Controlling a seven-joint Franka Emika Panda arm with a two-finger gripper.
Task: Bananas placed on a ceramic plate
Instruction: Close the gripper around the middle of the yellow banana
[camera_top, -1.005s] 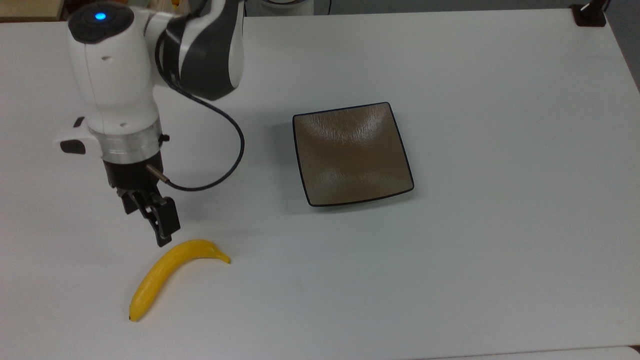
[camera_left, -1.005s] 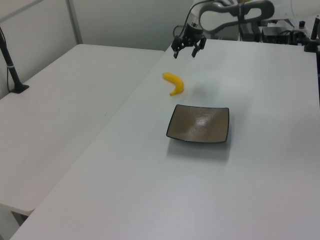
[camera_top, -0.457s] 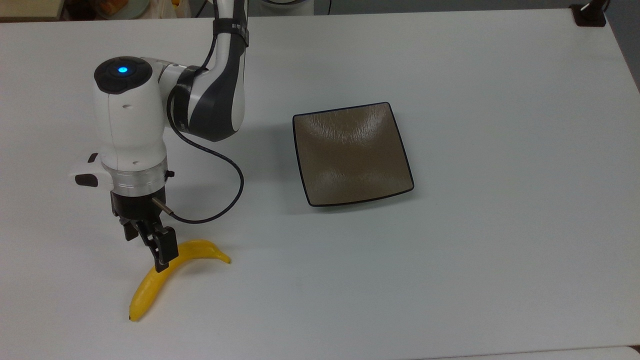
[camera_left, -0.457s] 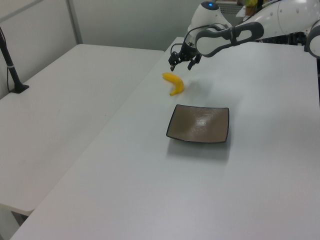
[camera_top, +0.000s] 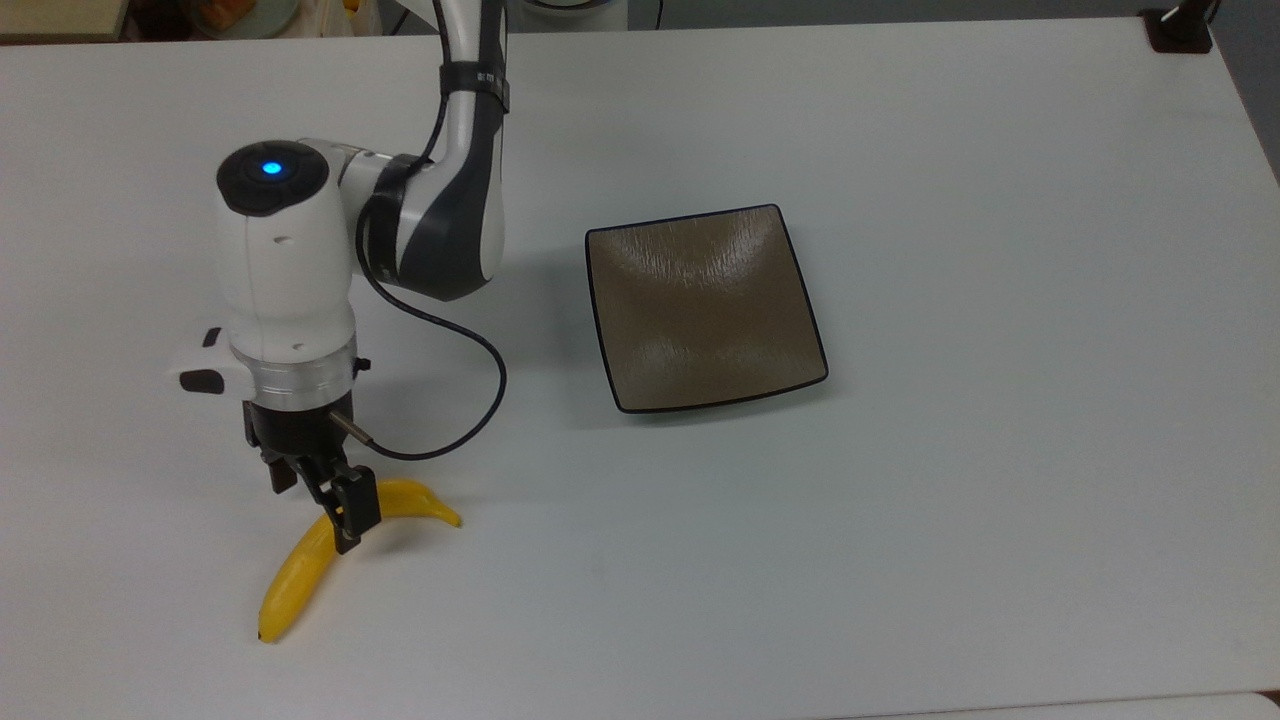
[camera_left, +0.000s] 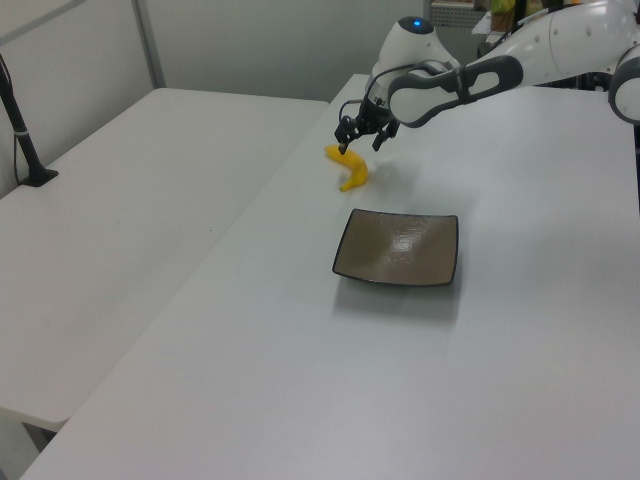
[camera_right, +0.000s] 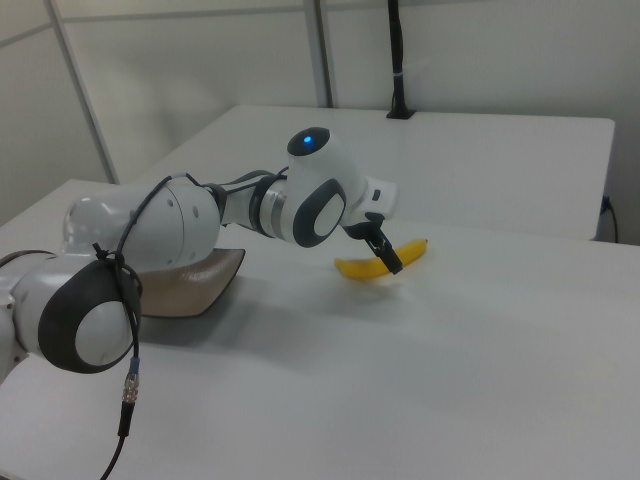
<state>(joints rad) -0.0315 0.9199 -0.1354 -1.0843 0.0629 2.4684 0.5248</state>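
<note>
One banana (camera_top: 300, 575) lies on the white counter (camera_top: 1000, 500), well apart from the empty square plate (camera_top: 705, 310) (toward the top view's left). Over its curved middle hangs the claw (camera_top: 345, 510), fingers spread to either side of the fruit, not yet closed on it.

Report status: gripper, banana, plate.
Gripper open, jaws straddling the banana at mid-length, not closed. Banana flat on the table. Plate bare, apart from the banana. Nothing between them.
</note>
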